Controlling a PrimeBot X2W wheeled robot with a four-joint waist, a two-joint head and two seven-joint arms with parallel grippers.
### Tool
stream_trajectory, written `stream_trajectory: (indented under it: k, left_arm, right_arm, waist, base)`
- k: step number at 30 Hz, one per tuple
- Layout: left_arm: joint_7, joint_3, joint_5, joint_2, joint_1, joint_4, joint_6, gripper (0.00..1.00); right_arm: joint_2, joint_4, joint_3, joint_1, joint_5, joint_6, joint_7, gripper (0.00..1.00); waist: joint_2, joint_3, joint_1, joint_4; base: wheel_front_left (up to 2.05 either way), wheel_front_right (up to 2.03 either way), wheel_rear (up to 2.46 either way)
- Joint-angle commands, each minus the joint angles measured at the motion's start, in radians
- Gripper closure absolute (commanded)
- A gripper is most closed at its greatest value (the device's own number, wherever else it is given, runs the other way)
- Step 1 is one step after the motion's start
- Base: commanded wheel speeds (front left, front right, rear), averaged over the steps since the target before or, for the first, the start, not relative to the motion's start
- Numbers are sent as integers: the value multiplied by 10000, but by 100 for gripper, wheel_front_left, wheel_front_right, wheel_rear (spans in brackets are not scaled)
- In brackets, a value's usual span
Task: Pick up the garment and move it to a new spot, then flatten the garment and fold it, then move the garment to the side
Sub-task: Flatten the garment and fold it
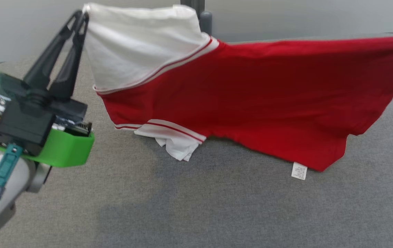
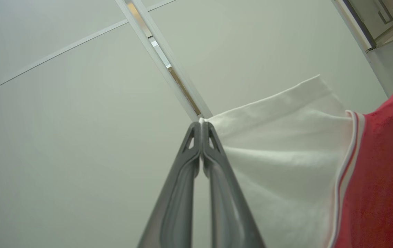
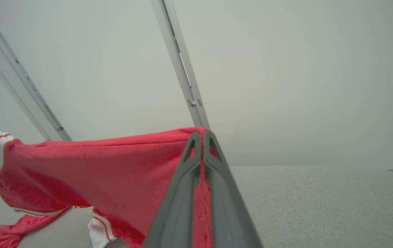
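Note:
The garment (image 1: 251,93) is a red shirt with white sleeves and striped trim, stretched in the air above the grey table (image 1: 196,206). Its lower folds and a white care label (image 1: 299,171) touch the table top. My left gripper (image 1: 85,15) is shut on the corner of the white sleeve (image 2: 286,144) at the upper left. In the left wrist view the left gripper (image 2: 201,123) pinches that white edge. In the right wrist view my right gripper (image 3: 201,132) is shut on the red hem (image 3: 113,165), which hangs away to the left.
A pale wall panel (image 1: 27,27) stands behind the table, with a dark post (image 1: 206,19) rising at its middle. Metal frame strips (image 3: 182,69) cross the wall in the wrist views. Bare grey table surface lies in front of the garment.

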State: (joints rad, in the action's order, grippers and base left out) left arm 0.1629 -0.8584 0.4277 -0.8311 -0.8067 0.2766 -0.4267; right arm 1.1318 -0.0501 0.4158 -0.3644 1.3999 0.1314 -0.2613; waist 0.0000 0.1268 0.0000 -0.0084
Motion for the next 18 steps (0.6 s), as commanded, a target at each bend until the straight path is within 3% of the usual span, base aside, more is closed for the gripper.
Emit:
stream_trajectory:
  k: [1,5,9,15,18]
  left_arm:
    - [-171,127,-74,-129,-459,129,184,100]
    - [-683,485,-190,-282,-1916,170,859,100]
    - [-1040,626,20,143,-3395,-643,1800,100]
    - [-1381,198,-126,1503,-6165,-3295,3735,100]
    - [-1303,-67,-626,2302,-7601,-4780,4293,100]
  right_arm:
    - [207,-144,-207,-276,-46,-14,58,100]
    - [782,-472,-699,-1172,-212,-13,422,100]
    - [661,-148,-821,-2507,-652,-14,963,100]
    - [-823,1232,56,-5712,-2188,-14,2262,100]
    - [-1779,2338,503,-7427,-2823,-14,2653,100]
  waist:
    - [0,-35,0,-147]
    - [0,182,0,-314]
    - [0,717,0,-425]
    - [0,2262,0,-479]
    - [0,3102,0,-434]
  base:
    - [0,0,0]
    - [0,0,0]
    - [0,0,0]
    - [0,0,0]
    - [0,0,0]
